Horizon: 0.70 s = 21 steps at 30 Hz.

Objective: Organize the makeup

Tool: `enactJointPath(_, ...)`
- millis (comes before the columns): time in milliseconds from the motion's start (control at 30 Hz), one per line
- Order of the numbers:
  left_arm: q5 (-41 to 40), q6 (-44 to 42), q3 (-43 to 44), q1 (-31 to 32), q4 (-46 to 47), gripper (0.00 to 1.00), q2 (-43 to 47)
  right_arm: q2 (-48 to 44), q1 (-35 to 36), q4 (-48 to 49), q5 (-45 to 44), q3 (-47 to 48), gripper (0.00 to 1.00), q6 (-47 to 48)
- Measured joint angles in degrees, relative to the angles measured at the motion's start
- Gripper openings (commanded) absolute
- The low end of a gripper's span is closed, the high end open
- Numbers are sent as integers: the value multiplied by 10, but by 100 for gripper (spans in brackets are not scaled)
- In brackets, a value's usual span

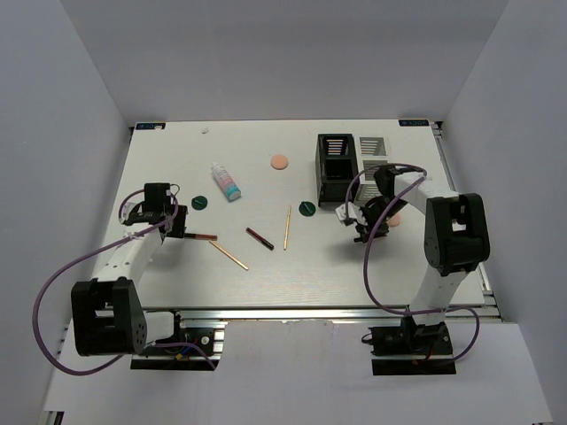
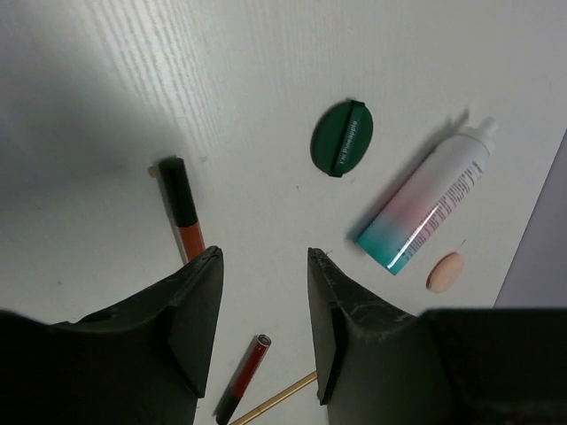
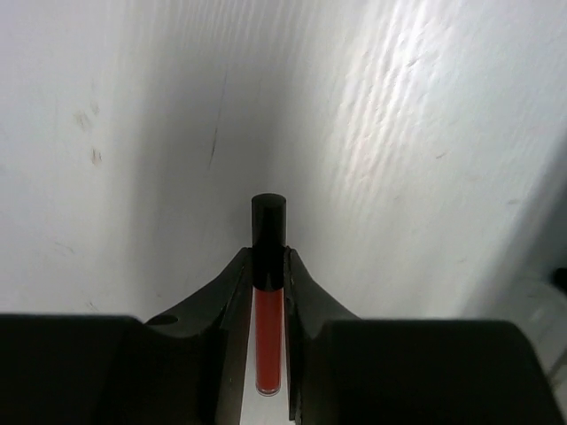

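1. Left arm: it extends over the left part of the counter [image 1: 177,150] with the wrist bent downward. The left gripper [image 2: 263,266] faces the surface. Its fingers [image 2: 195,319] are apart, with nothing between them.
2. Right arm: the forearm reaches to just in front of the black organizer [image 1: 336,166], with the wrist bent downward. The right gripper [image 3: 267,261] has its fingers clamped on a red lip gloss [image 3: 267,221], and the cap protrudes past the tips.
3. Lettering: the white tube [image 2: 425,208] carries fine dark print and the green disc [image 2: 342,137] carries a line of text. Only the disc's can be read: "I'm Pineapple".
4. Materials: the tube is glossy, fades from pink to teal, and ends in a white nozzle. The disc is flat and matte. The held lip gloss has a translucent red barrel and a cylindrical black cap. The counter is white with a fine grain.
5. Locations: a second red lip gloss [image 2: 182,208] lies just beside the left fingers. A tan stick [image 1: 229,255] lies mid-counter. A peach puff [image 1: 280,162] lies beyond the tube.
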State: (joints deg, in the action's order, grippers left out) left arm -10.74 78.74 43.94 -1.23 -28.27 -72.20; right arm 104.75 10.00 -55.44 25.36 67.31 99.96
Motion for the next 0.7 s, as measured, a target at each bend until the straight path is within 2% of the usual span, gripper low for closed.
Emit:
enactJointPath(100,-1,19,-3,-5,-14,52,0,0,10,-25,50,45,0,-30)
enactJointPath(233,-1,36,-4,-5,-22,52,-3,0,21,-41,156,169,0,-108)
enactJointPath(367,2,42,1,-5,-36,51,-31,-6,26,17,267,279,0,-265)
enactJointPath(467,7,40,25,-5,-67,51,-72,-36,24,151,309,275,0,-433)
enactJointPath(533,10,37,38,-5,-82,51,-92,-66,22,285,306,232,0,-560)
enactJointPath(700,18,36,40,-5,-96,51,-97,-73,17,549,212,172,0,-785)
